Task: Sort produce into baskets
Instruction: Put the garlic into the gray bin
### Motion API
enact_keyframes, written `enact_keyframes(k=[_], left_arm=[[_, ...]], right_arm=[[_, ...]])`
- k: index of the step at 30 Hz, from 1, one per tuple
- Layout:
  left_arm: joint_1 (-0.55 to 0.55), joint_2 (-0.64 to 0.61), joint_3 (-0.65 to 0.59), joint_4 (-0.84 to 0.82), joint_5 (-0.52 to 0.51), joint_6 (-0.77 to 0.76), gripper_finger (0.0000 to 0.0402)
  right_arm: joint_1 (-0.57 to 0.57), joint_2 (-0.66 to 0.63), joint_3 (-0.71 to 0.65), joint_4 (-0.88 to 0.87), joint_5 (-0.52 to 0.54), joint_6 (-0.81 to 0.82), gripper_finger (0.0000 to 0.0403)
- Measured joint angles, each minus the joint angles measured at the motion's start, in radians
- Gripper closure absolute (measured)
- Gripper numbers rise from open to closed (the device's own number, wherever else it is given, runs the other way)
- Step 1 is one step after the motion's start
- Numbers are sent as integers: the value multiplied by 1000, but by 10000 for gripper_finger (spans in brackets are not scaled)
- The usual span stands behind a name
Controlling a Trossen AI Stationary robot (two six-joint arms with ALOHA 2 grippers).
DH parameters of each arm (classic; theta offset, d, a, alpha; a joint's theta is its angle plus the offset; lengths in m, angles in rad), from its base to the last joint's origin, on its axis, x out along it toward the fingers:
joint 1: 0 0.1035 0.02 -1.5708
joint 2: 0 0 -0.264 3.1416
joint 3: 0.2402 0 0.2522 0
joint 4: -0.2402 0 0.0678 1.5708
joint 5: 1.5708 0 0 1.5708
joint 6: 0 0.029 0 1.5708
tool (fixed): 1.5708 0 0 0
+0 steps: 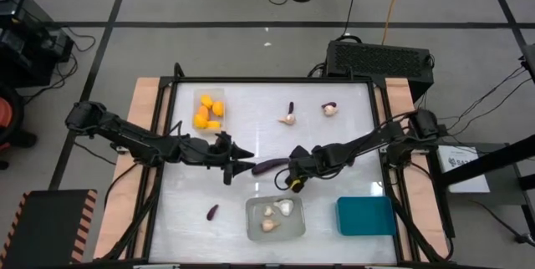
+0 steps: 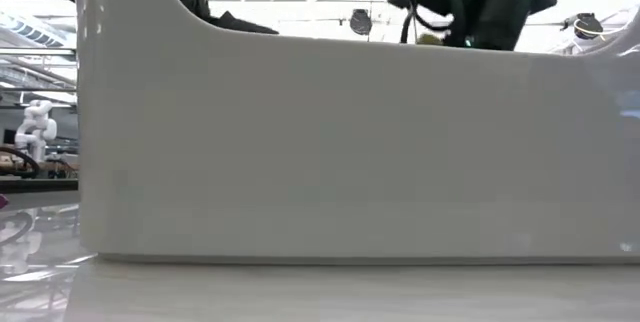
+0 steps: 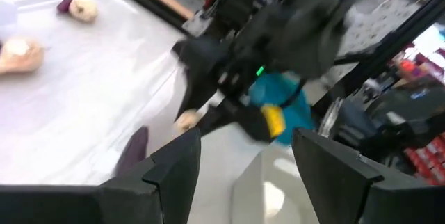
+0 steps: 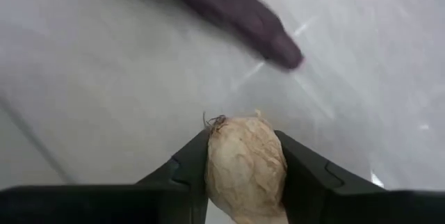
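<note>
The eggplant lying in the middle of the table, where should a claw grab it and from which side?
Grip the eggplant across its narrow middle, coming straight down from above. It lies flat and elongated on the bare table, so its long sides are free, though the left claw and right claw crowd its ends.

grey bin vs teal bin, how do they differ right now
The grey bin is translucent, while the teal bin is solid-coloured. The grey bin holds several pale garlic bulbs, whereas the teal bin shows nothing inside in the high view. The grey bin sits near the middle of the table's near edge; the teal bin sits to its right. Both are small rectangular bins with rounded corners, upright on the table.
</note>
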Motion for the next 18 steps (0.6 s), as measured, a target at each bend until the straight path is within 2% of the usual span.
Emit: enact_keyframes(k=[10, 18], left_arm=[[31, 0, 0, -56, -5, 120, 169], [52, 0, 0, -56, 28, 188, 169]], right_arm=[[4, -45, 114, 16, 30, -17, 273], [61, -45, 239, 93, 31, -154, 273]])
